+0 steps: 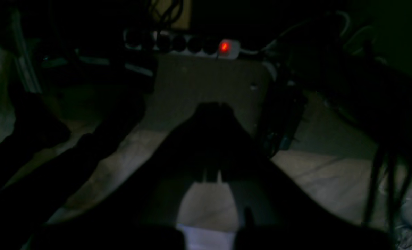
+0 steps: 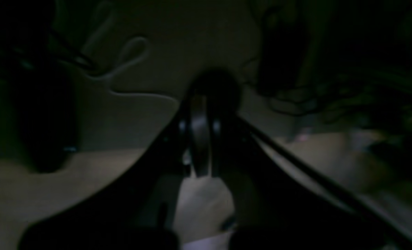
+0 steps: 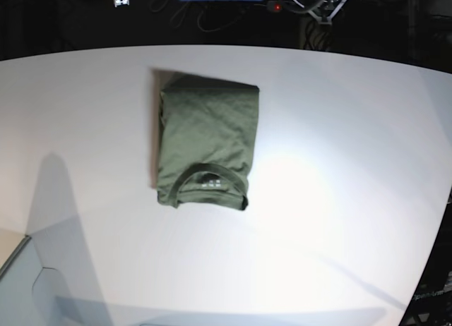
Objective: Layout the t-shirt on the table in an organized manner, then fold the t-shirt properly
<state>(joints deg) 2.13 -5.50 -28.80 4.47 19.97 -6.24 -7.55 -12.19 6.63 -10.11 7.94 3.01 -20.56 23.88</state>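
White table — folded t-shirt, collar near edge.

Small pale label print inside the t-shirt collar, too small to read

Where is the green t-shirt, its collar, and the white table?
t-shirt (image 3: 206,128), base view, middle of the folded cloth.
collar (image 3: 209,170), base view, ribbed curve by the label.
table (image 3: 339,164), base view, bare white top.

Both wrist views are too dark and blurred to make out much beyond silhouettes. In the base view, the table is cut off at the left, right and bottom edges.
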